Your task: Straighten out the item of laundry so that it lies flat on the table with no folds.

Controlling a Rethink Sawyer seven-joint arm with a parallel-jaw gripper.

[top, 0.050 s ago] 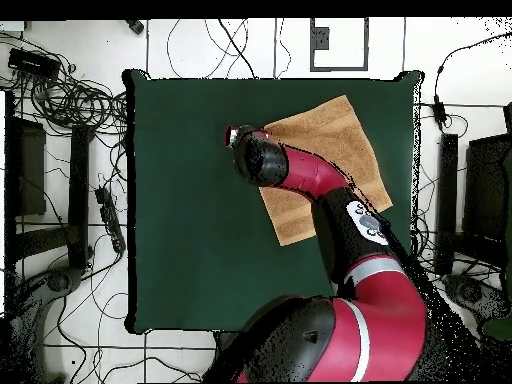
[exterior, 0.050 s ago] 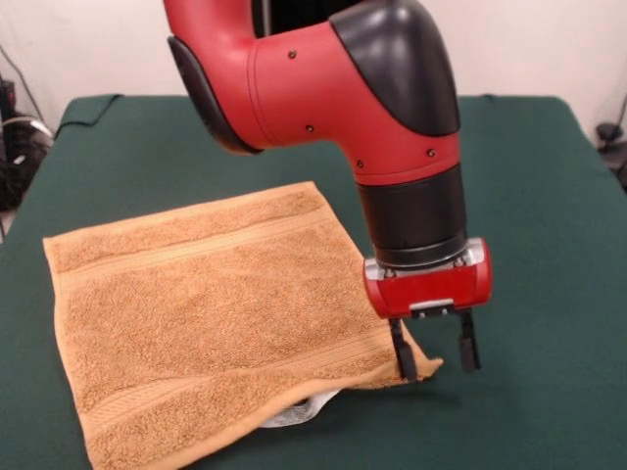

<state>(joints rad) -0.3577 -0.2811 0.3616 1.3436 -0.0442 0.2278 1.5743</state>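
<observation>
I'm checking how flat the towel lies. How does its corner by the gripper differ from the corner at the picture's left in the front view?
The towel corner by the gripper curls up off the table, between the open fingers; the left corner lies flat. The edge leading to the gripper corner shows the white label peeking out beneath; the left corner shows none. Both share the orange-tan terry.

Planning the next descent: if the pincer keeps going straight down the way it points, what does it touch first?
Probably the towel's corner: one finger sits at its tip, the other over bare table. Depth is unclear.
</observation>
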